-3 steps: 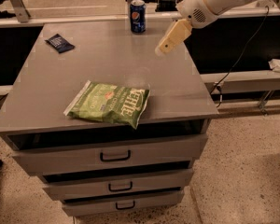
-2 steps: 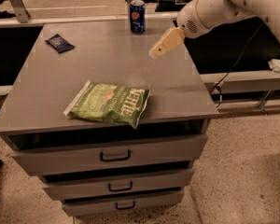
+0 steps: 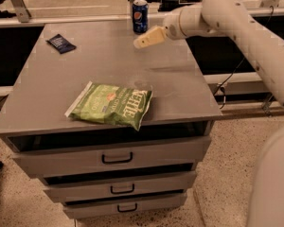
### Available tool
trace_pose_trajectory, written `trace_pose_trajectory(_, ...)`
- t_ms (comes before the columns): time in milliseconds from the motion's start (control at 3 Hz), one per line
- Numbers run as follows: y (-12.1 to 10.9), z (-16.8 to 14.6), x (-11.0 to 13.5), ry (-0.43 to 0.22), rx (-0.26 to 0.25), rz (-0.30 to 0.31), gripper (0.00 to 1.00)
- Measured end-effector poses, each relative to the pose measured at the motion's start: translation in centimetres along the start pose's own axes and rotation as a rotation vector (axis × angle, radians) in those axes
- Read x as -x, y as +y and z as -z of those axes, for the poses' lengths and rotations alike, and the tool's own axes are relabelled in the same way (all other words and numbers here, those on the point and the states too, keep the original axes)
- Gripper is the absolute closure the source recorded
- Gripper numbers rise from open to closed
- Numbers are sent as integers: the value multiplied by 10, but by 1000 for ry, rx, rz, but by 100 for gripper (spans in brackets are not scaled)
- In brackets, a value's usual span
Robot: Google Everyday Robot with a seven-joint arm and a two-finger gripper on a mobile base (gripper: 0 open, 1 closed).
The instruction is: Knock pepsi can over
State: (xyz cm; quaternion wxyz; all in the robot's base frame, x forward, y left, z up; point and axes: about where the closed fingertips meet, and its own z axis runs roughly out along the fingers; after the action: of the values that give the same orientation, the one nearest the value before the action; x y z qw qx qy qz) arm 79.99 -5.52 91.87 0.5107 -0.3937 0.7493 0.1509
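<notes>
The pepsi can stands upright near the back edge of the grey cabinet top, dark blue with a silver rim and a round logo. My gripper reaches in from the right on a white arm. Its tip hangs over the top just in front of the can, a little below it in the picture, and does not touch it.
A green chip bag lies flat near the front edge. A flat dark blue packet lies at the back left. The cabinet has several drawers below. My arm crosses the right side.
My gripper has moved left across the cabinet top, from the right of the can to just in front of it. The can, bag and packet have not moved.
</notes>
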Motion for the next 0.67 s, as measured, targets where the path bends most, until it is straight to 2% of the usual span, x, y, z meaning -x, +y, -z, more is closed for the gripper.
trace_pose_trajectory(333,-26,-51,22,-109,-18,-36,0)
trace_pose_trajectory(667,-45,-86,39,-178,-46,-55,0)
